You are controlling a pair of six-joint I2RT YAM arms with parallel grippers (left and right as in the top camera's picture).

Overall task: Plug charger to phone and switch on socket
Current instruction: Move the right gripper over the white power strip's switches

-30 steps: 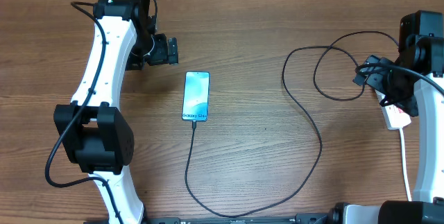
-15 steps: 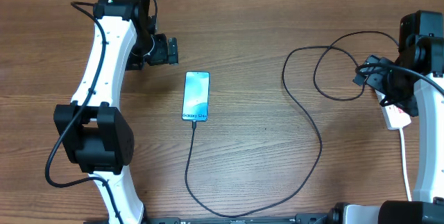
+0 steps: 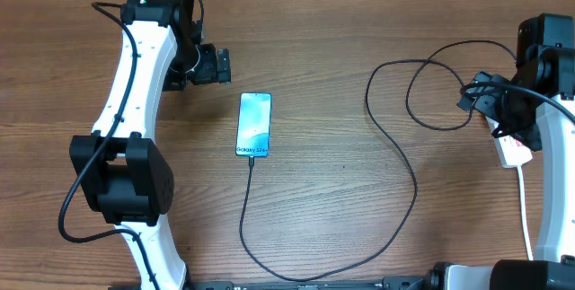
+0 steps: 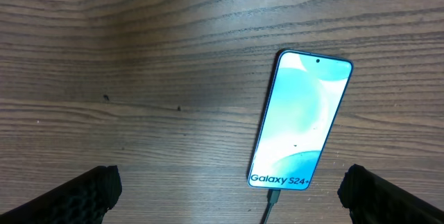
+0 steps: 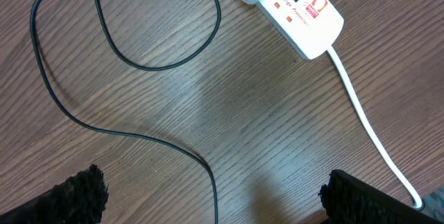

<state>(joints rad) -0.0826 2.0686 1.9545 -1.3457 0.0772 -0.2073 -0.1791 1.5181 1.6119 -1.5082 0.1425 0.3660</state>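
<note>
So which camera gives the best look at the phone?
The left wrist view: the phone is large, its lit screen's lettering readable. Overhead shows it small but whole. The right wrist view misses it.

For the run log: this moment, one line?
phone lit, charger tip at its port | socket switch unclear | left gripper open, empty, near phone | right gripper open, empty, near socket

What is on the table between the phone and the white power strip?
Only the black charger cable, looping across the wooden table between the phone and the socket. The overhead view shows it.
</note>
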